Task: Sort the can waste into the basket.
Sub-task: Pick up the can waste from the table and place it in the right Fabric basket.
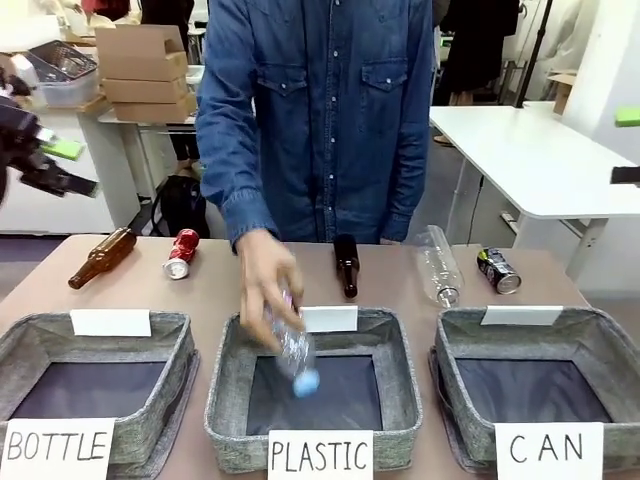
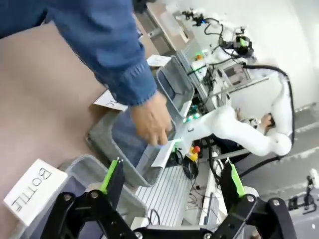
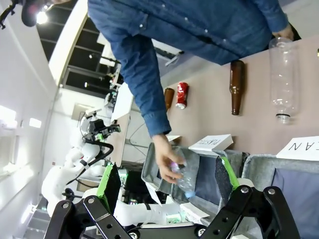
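The left gripper (image 2: 173, 169) and right gripper (image 3: 167, 169) are both spread wide and empty, so reach the right fingers (image 3: 225, 173) far ahead to the black can (image 1: 498, 270) just past the basket (image 1: 600, 330), one finger each side, then the red can (image 1: 181, 253), much farther off.

A person in a denim shirt leans over the far side of the table (image 1: 215, 292). One hand (image 1: 262, 278) grips a clear plastic bottle (image 1: 295, 355), blue cap down, over the PLASTIC basket (image 1: 225, 400). Taking that basket as the dial's centre, the BOTTLE basket (image 1: 25, 338) sits at nine o'clock and the CAN basket (image 1: 600, 325) at three. A brown bottle (image 1: 102, 256) and the red can (image 1: 182, 252) lie toward ten, and a dark bottle (image 1: 346, 264) at twelve. A second clear bottle (image 1: 438, 265) lies at one, and the black and silver can (image 1: 498, 270) at two, beyond the CAN basket's back rim.
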`<state>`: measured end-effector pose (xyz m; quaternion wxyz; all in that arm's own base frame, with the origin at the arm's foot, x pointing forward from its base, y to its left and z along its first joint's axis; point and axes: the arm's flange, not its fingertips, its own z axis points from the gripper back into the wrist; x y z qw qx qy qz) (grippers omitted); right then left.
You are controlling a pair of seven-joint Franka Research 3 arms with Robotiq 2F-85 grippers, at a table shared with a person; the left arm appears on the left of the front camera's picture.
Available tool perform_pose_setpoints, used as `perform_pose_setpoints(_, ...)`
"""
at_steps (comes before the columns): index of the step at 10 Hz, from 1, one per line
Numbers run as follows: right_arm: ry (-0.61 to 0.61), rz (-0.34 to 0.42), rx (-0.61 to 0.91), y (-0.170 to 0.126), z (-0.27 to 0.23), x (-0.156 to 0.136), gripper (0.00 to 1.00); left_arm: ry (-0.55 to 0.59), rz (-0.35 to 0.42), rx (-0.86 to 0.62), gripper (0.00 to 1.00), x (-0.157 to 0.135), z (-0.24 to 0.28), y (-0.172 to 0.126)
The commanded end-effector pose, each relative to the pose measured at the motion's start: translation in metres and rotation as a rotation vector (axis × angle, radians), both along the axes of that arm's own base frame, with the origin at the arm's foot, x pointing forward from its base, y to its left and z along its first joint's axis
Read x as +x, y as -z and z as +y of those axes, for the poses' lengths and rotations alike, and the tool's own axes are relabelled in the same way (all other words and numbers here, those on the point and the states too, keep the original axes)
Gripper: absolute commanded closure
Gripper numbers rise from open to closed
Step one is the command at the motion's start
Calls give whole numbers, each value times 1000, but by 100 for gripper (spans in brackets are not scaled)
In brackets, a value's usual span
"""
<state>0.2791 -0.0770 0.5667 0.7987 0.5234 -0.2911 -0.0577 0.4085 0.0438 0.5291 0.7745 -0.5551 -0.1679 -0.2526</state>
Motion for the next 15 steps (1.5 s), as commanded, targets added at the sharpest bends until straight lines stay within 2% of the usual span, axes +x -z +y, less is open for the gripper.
perform_pose_setpoints(1,-6,-37,12,-2,0,4,0,-99,-4,-1,0,-43,30,-11)
perform_pose_setpoints(2,-6,-37,12,-2,0,4,0,-184,36,75,0,-41,26,-10)
perform_pose_setpoints(3,-6,-37,12,-2,0,4,0,-204,42,129,0,-39,19,-12)
perform_pose_setpoints(5,-6,-37,12,-2,0,4,0,-171,43,188,0,-20,-1,-17)
perform_pose_setpoints(6,-6,-37,12,-2,0,4,0,-137,68,206,0,4,-12,-14)
perform_pose_setpoints(7,-6,-37,12,-2,0,4,0,-151,113,261,0,37,-23,-9)
perform_pose_setpoints(8,-6,-37,12,-2,0,4,0,-238,180,397,0,71,-33,-2)
perform_pose_setpoints(9,-6,-37,12,-2,0,4,0,-266,238,487,0,104,-43,8)
perform_pose_setpoints(11,-6,-37,12,-2,0,4,0,-338,305,605,0,147,-52,31)
perform_pose_setpoints(14,-6,-37,12,-2,0,4,0,-485,285,816,0,187,-85,79)
perform_pose_setpoints(15,-6,-37,12,-2,0,4,0,-495,300,864,0,193,-94,100)
